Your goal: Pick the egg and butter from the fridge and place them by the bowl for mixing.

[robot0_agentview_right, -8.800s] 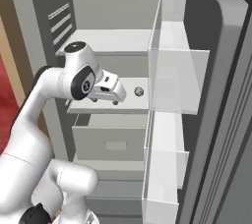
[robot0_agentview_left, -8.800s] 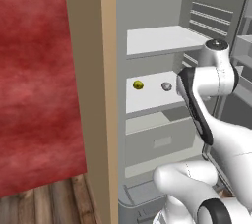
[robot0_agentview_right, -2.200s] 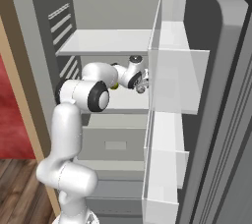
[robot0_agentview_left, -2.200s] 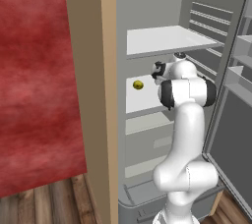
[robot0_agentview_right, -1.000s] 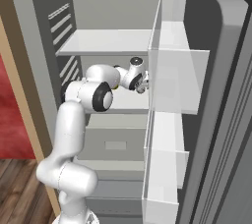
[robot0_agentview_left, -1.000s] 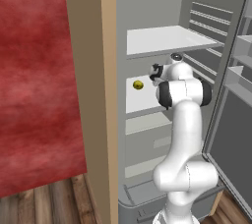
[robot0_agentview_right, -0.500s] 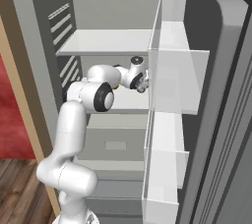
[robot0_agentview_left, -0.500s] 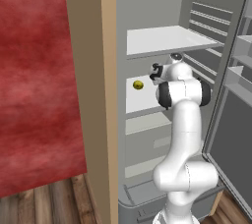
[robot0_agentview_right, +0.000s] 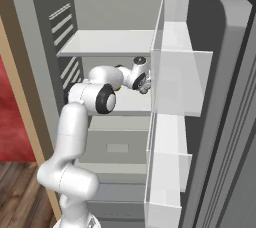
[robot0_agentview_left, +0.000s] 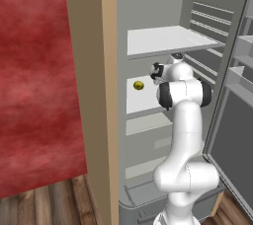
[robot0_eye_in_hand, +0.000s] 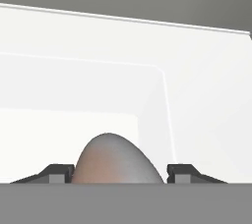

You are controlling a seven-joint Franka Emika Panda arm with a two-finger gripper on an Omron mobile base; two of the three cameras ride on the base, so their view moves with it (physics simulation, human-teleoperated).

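**Egg between the fingers, nothing carried out of the fridge yet**

Nearest the hand camera, at bottom centre of the hand view, the gripper (robot0_eye_in_hand: 118, 174) has its two dark tips set against either flank of the egg (robot0_eye_in_hand: 115, 156). The egg is a rounded greyish-tan dome that fills the space between them. The jaws stand at a middling width, pressed on the egg and not spread clear of it. I judge the grasp made but the lift not yet begun, since the egg sits low on the white middle shelf (robot0_agentview_left: 141, 100).

In the left base view the arm reaches in right of centre and the gripper (robot0_agentview_left: 157, 71) ends just above that shelf. In the right base view the gripper (robot0_agentview_right: 145, 86) lies at centre, just beside the clear door racks (robot0_agentview_right: 175, 82).

A little further in, just right of centre in the left base view, a small yellow thing (robot0_agentview_left: 139, 85) rests on the same shelf, near the hand but apart from it. It may be the butter. At this size it looks more round than block-shaped, so I cannot be sure.

Beyond stand the upper shelf (robot0_agentview_left: 163, 39) and the grey inner wall of the fridge (robot0_agentview_left: 148, 2), with a grey drawer (robot0_agentview_right: 117, 147) lower down.

So the task is at an early stage. The egg must be drawn out and set by the bowl. After that comes a second trip for the butter.
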